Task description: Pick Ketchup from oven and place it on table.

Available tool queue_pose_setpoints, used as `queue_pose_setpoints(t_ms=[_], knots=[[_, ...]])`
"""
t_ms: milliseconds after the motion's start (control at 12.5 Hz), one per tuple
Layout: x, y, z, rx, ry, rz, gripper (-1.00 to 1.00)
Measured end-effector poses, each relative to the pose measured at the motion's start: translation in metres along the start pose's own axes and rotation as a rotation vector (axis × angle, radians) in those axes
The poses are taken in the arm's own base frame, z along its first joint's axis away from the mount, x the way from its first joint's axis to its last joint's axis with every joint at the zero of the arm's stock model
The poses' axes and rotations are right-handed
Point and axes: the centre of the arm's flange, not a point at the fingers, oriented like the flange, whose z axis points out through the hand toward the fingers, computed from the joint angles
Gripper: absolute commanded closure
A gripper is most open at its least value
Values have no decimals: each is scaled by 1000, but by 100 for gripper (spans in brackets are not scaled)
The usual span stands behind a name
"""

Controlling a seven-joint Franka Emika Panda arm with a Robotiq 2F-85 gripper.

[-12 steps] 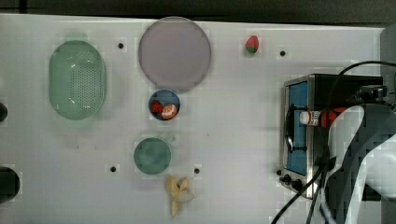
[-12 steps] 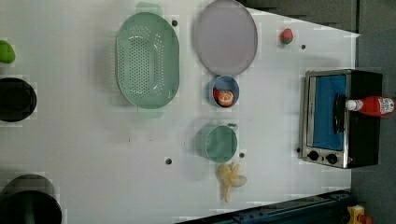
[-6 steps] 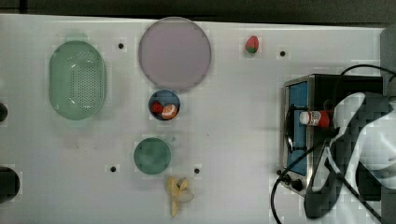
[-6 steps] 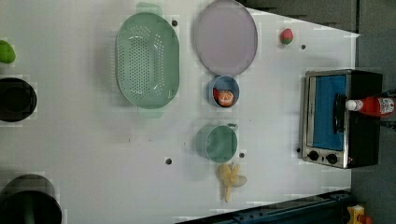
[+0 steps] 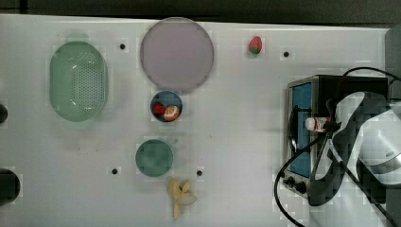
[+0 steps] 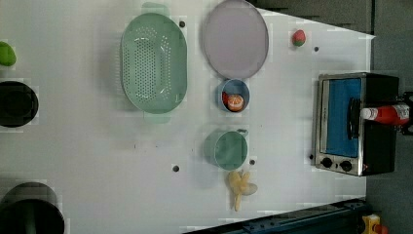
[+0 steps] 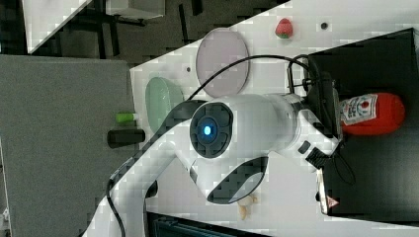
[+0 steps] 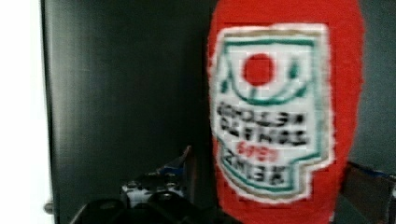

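Partly behind the arm, ketchup atop the oven, between wide-spread gripper fingers.

Top view: arm covers the ketchup body at 3 o'clock, leaving its cap; wrist view: label print blurred, bottle cropped at 12 and 6 o'clock; left view: dark pot cropped at 7 o'clock.
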Motion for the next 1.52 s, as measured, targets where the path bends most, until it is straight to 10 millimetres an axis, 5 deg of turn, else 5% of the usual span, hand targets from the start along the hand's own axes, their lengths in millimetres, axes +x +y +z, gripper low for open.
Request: queue_pose_setpoints(t_ms=[80, 640, 880, 1200, 1360, 1520], knots=[[0, -4, -5, 12, 7, -4, -26], [5, -11, -26, -13, 0, -25, -26], [-5, -16, -69, -69, -95, -43, -26], [-56, -35, -185, 32, -66, -175, -27], [-112, -54, -241, 143, -78, -282, -27], [-184, -73, -273, 177, -103, -420, -27]])
